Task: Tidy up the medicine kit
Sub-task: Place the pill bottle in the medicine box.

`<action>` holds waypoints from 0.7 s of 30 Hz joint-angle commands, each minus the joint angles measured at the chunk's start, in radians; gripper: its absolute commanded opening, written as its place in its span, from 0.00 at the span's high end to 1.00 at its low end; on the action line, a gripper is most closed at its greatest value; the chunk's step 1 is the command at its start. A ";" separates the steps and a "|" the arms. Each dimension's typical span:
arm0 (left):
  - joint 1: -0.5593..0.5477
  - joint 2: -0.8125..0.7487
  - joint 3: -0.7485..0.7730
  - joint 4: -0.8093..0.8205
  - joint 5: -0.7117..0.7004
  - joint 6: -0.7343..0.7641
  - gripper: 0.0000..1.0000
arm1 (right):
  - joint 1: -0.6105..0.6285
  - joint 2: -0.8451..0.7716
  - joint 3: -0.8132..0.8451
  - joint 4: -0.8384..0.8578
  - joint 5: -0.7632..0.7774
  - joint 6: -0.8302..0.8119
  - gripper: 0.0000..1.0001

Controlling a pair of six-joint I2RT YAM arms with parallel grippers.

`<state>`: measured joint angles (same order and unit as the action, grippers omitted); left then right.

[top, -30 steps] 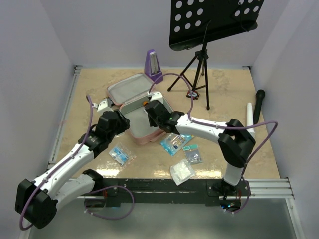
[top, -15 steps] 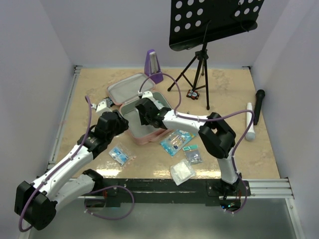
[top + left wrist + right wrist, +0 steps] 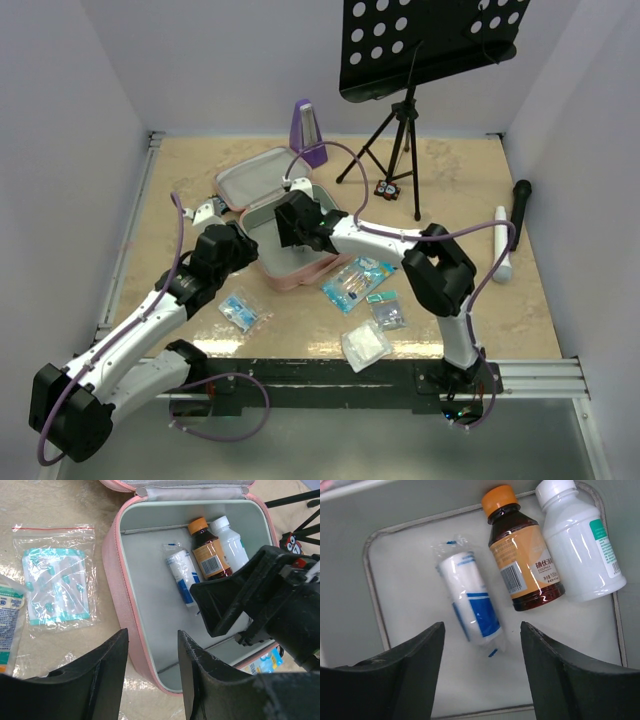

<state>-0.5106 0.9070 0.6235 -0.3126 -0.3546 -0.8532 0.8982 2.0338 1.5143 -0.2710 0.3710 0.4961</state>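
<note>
Pincer on the right (image 3: 480,640) hangs wide open, empty, over the roll (image 3: 470,597) lying flat beside the bottles (image 3: 525,555) to save room in the kit (image 3: 112,580) on the counter (image 3: 450,170), left pincer (image 3: 152,645) half-open hovering above its wall, not touching it.

— Where on the table (image 3: 460,180) does the medicine kit (image 3: 111,580) lie?
— At the centre, its lid (image 3: 250,175) lying back toward 11 o'clock. Inside lies a roll (image 3: 470,605), with a bottle (image 3: 522,565) at its 3 o'clock and a second bottle (image 3: 580,545) beyond that.
— And around the kit?
— The metronome (image 3: 307,132) is at 12, the stand (image 3: 400,120) at 2, a cluster of packets (image 3: 352,283) at 5 and a lone packet (image 3: 243,310) at 7.
</note>
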 commanded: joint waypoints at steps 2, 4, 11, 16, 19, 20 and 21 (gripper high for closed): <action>0.007 -0.010 -0.005 0.017 -0.006 0.003 0.52 | 0.013 -0.124 -0.031 0.000 -0.024 -0.030 0.42; 0.006 -0.010 -0.005 0.017 -0.006 0.002 0.51 | 0.011 -0.150 -0.063 -0.011 -0.021 -0.039 0.51; 0.006 0.003 -0.021 0.040 0.008 -0.006 0.52 | 0.016 -0.165 -0.140 -0.031 -0.043 -0.096 0.54; 0.006 0.018 -0.021 0.043 0.017 -0.007 0.52 | 0.016 -0.123 -0.123 -0.030 -0.092 -0.125 0.54; 0.006 0.018 -0.019 0.043 0.017 -0.004 0.52 | 0.016 -0.083 -0.092 -0.042 -0.098 -0.139 0.55; 0.007 0.020 -0.016 0.043 0.017 -0.003 0.52 | 0.016 -0.067 -0.085 -0.043 -0.101 -0.145 0.55; 0.007 0.018 -0.018 0.041 0.017 -0.003 0.52 | 0.016 -0.058 -0.079 -0.043 -0.101 -0.149 0.54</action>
<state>-0.5106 0.9257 0.6071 -0.3012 -0.3439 -0.8536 0.9096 1.9419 1.3827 -0.3035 0.2932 0.3874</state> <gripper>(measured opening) 0.484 0.455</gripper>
